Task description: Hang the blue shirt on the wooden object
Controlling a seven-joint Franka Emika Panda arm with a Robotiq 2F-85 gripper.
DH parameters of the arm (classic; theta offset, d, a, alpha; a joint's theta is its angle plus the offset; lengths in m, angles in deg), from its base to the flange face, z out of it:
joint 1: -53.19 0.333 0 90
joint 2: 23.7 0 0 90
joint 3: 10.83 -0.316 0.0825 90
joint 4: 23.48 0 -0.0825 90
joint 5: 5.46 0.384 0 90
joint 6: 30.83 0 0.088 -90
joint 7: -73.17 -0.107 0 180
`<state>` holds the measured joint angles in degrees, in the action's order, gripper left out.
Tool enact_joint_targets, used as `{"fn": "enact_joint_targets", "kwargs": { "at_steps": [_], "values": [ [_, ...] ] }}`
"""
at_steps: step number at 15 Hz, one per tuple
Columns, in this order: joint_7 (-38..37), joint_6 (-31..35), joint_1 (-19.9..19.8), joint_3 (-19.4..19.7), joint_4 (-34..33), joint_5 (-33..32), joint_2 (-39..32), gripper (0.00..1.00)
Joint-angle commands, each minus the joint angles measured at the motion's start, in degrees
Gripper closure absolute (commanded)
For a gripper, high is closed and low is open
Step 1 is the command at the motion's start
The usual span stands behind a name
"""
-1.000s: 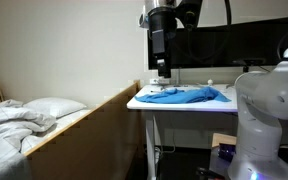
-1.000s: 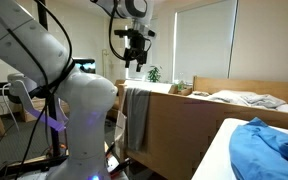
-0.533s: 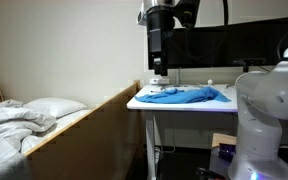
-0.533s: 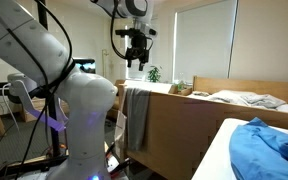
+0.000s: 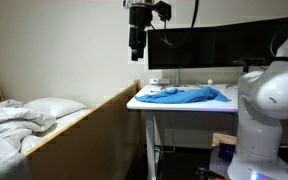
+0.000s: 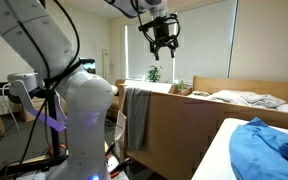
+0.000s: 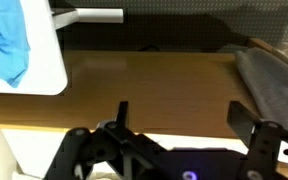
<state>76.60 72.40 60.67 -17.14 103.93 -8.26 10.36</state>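
The blue shirt (image 5: 189, 95) lies crumpled on the white table (image 5: 144, 103); it also shows in an exterior view (image 6: 269, 150) and at the wrist view's top left (image 7: 6, 40). The wooden object is a long board (image 5: 102, 125) beside the bed, also seen in an exterior view (image 6: 179, 125) and in the wrist view (image 7: 144, 85). My gripper (image 5: 137, 52) hangs high in the air, left of the table and above the board, open and empty. It also shows in an exterior view (image 6: 162, 48) and in the wrist view (image 7: 184, 115).
A grey cloth (image 6: 136, 115) hangs over the wooden board's end, also in the wrist view (image 7: 274, 85). A bed with white pillows (image 5: 34, 112) lies behind the board. A dark monitor (image 5: 219, 48) stands behind the table. A small plant (image 6: 154, 73) stands by the window.
My gripper has risen and moved away from above the floor beside the table toward the wooden board. It stays open and empty. The shirt has not moved.
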Motion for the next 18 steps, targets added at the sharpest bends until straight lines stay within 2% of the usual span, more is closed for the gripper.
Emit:
{"fn": "enact_joint_targets", "kwargs": {
  "at_steps": [1,5,8,12,15,18],
  "values": [
    [3.09,3.55,-1.9,1.15,-6.22,-5.14,-7.16,0.0],
    [-0.48,8.45,-4.57,2.34,-13.39,-8.39,-16.37,0.0],
    [-7.07,13.11,-6.93,2.86,-21.22,-8.83,-24.61,0.0],
    [-17.22,13.33,-8.6,4.29,-32.92,-9.04,-34.23,0.0],
    [-25.38,12.3,-8.46,6.22,-38.4,-10.4,-37.97,0.0],
    [-33.55,12.15,-8.28,8.48,-39.25,-13.11,-38.5,0.0]
  ]
}}
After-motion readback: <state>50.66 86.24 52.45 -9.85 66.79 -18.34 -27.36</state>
